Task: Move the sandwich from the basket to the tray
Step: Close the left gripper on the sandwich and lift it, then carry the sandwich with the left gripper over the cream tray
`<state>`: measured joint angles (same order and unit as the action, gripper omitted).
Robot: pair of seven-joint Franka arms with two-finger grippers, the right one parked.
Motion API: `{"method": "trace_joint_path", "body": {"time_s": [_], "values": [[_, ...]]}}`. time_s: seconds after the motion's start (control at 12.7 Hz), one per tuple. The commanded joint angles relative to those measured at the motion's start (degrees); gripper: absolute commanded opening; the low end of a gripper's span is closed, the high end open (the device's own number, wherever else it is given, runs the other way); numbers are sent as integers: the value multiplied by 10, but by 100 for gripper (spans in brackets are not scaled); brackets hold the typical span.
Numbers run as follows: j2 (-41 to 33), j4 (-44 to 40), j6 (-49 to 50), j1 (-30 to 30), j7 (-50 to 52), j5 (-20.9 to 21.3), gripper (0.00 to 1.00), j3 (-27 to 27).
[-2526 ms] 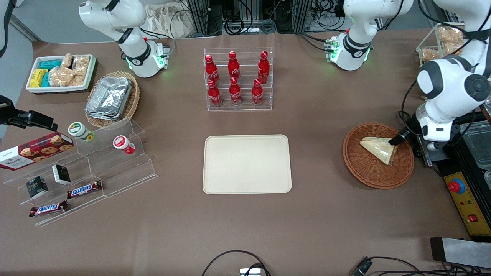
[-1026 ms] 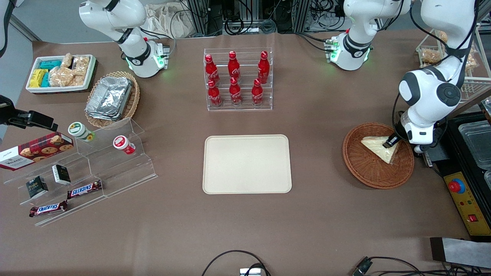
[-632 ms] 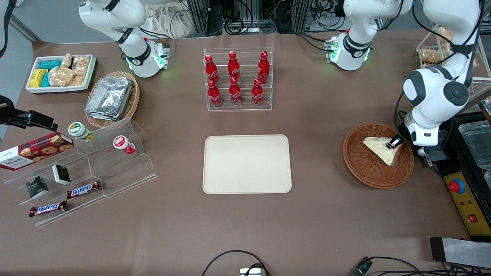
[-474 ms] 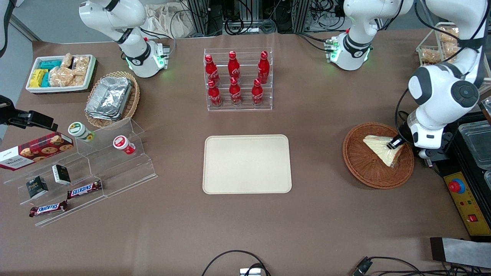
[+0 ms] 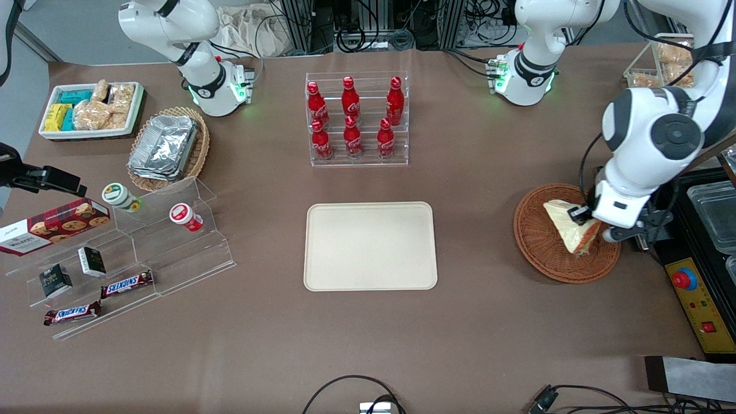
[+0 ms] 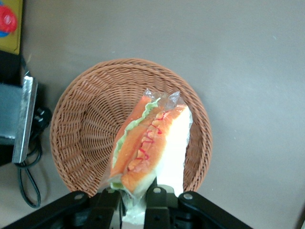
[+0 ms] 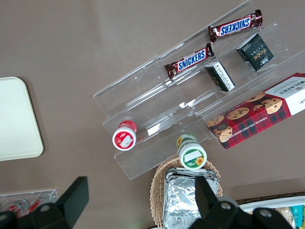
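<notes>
The flat, smooth cream tray (image 5: 370,246) lies well apart from the gripper, toward the parked arm's end. The round, bumpy brown basket (image 5: 540,253) sits just under the gripper. The gripper (image 6: 137,198) pinches the soft sandwich (image 6: 147,148) at its low corner, lifted over the basket. It should squeeze gently, rise straight, then carry slowly so the slippery wrap does not slide.

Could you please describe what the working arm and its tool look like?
The working arm is glossy white with rounded, dark grey joint caps and black cables along it. Its tool, over the basket, has slim black fingers on a white body.
</notes>
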<state>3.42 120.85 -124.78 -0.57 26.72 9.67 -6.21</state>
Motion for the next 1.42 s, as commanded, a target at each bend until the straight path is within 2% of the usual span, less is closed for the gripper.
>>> {"method": "trace_joint_path", "body": {"time_s": [0.0, 0.32, 0.71, 1.11, 1.34], "values": [[9, -31, 37, -1, -13, 27, 2, -37], [11, -57, 70, -1, -2, 29, 2, -106], [61, -112, 93, -4, 117, 32, 2, -190], [137, -173, 114, -93, 214, 100, 2, -198], [192, -231, 121, -137, 252, 126, 2, -198]]}}
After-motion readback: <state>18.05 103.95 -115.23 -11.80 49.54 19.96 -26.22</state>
